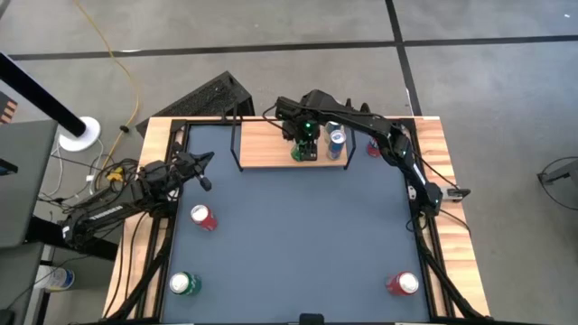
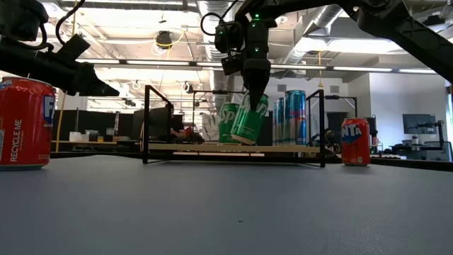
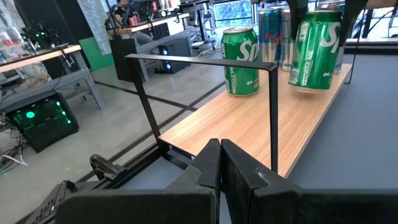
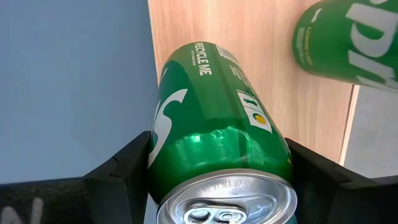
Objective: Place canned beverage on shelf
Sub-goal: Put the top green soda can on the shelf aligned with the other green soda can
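The shelf (image 1: 271, 149) is a light-wood board with black wire ends at the table's far edge. One green can (image 2: 228, 122) and two blue cans (image 2: 290, 117) stand on it. My right gripper (image 2: 253, 95) is over the shelf's middle, shut on another green can (image 2: 249, 119), which is tilted. My left gripper (image 1: 203, 167) is shut and empty, hanging above the table near the shelf's left end; it also shows in the left wrist view (image 3: 221, 165). My right gripper pinches the green can's wall just below its top rim (image 4: 214, 146) between its two fingers (image 4: 124, 165), one on each side. The fingers come from above, pointing down. The wall looks dented there. The can hangs tilted, its bottom edge (image 3: 311, 87) just over the board.
A red can (image 1: 373, 149) stands on the table just right of the shelf. On the tabletop (image 1: 298, 235) lie a red can (image 1: 203, 217) at the left, a green can (image 1: 183, 284) near left and a red can (image 1: 404, 284) near right.
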Available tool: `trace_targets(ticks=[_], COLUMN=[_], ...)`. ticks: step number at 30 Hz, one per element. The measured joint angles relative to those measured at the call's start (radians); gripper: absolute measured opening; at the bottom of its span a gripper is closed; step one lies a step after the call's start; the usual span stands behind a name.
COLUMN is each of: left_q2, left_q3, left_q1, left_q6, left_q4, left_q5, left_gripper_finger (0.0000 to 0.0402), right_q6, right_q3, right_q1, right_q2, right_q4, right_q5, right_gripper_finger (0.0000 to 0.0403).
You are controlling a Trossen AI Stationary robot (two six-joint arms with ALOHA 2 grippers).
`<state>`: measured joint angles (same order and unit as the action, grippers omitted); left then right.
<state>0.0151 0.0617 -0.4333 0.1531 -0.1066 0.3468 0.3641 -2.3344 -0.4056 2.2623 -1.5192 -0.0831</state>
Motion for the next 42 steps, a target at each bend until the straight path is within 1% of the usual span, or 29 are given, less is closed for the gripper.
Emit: trace_targets(ticks=[9, 26, 38, 42], left_q2=[0.0, 0.0, 0.0, 0.0], left_q3=[0.0, 0.0, 0.0, 0.0], left_q1=[0.0, 0.0, 0.0, 0.0], left_q6=[0.0, 0.0, 0.0, 0.0], left_q4=[0.0, 0.0, 0.0, 0.0], left_q5=[0.0, 0.0, 0.0, 0.0], left_gripper_finger=[0.0, 0.0, 0.0, 0.0], right_q6=[-0.023, -0.05, -0.052, -0.052], right_q3=[0.0, 0.0, 0.0, 0.0], right_q1=[0.0, 0.0, 0.001, 0.013], right_q2=[0.0, 0.0, 0.0, 0.0], right_q4=[-0.024, -0.018, 0.019, 0.02], right_q5=[0.003, 0.004, 0.004, -0.038], right_gripper_finger=[0.0276, 0.0277, 0.0277, 0.0277])
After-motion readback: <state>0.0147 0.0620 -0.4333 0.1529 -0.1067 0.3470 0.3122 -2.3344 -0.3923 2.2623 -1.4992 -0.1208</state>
